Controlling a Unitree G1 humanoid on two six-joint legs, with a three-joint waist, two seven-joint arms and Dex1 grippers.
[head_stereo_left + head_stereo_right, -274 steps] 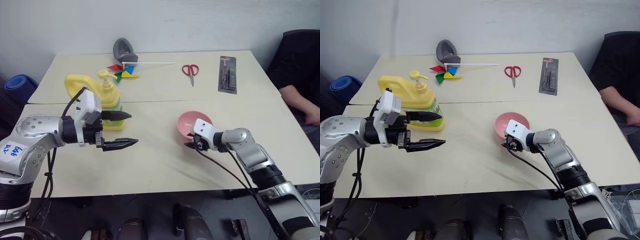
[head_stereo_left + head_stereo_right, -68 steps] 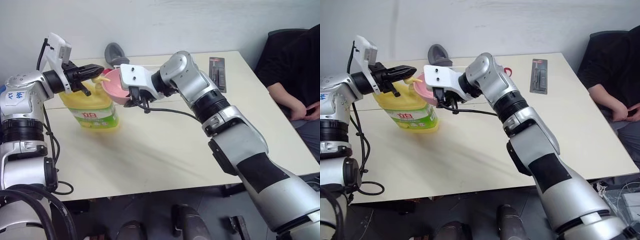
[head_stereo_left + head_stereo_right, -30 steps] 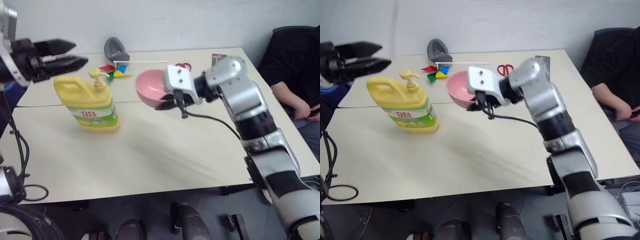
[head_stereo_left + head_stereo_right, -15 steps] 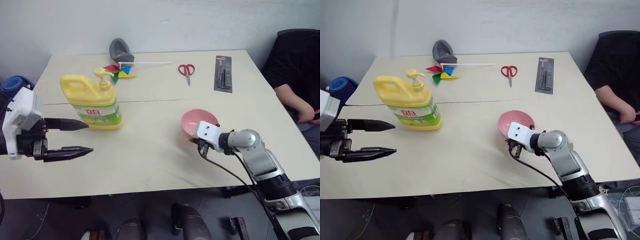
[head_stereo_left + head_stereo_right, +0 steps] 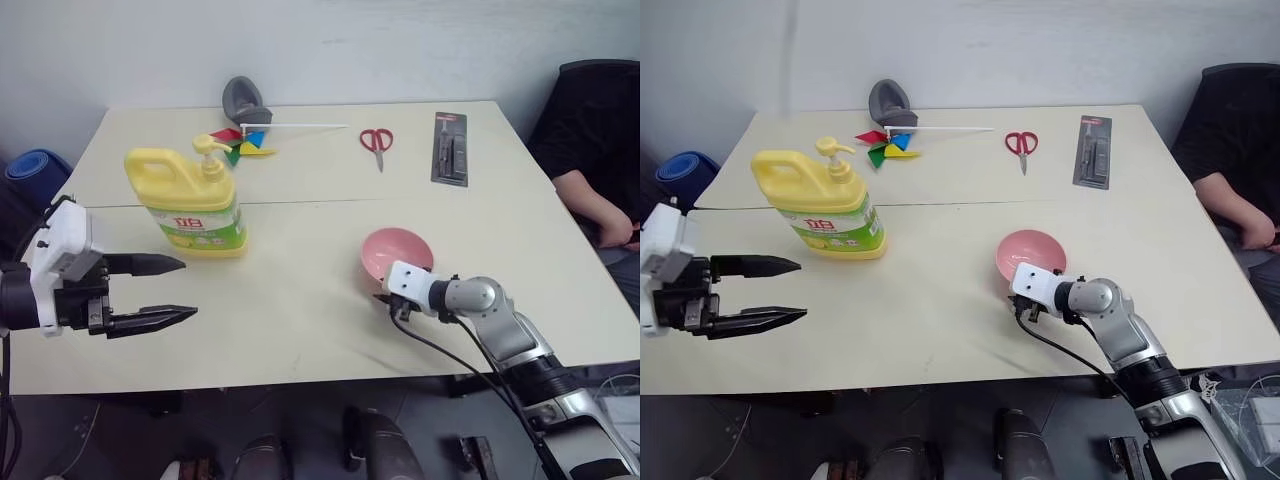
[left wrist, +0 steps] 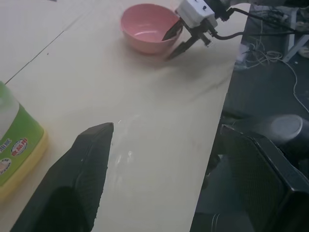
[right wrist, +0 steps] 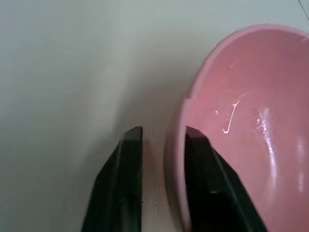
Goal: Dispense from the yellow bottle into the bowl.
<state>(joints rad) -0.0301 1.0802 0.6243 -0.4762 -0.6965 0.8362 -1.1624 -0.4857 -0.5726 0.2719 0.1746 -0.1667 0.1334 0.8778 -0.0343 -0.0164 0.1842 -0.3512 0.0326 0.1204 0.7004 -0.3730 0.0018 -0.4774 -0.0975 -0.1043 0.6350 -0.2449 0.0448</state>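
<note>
My left gripper [image 5: 170, 292] hovers over the table's [image 5: 300, 310] near left corner, fingers spread wide, holding nothing. The yellow bottle [image 5: 188, 203] stands upright just beyond it, well apart, pump head on top. Past the bottle lie a colourful pinwheel [image 5: 240, 140] and a grey object [image 5: 243, 100]; further right, red scissors [image 5: 377, 142] and a dark packaged tool [image 5: 449, 148]. The bowl [image 5: 397, 253] sits on the table, right of centre. My right gripper [image 7: 161, 145] straddles its near rim, one finger inside, one outside, parted with a gap around the wall.
</note>
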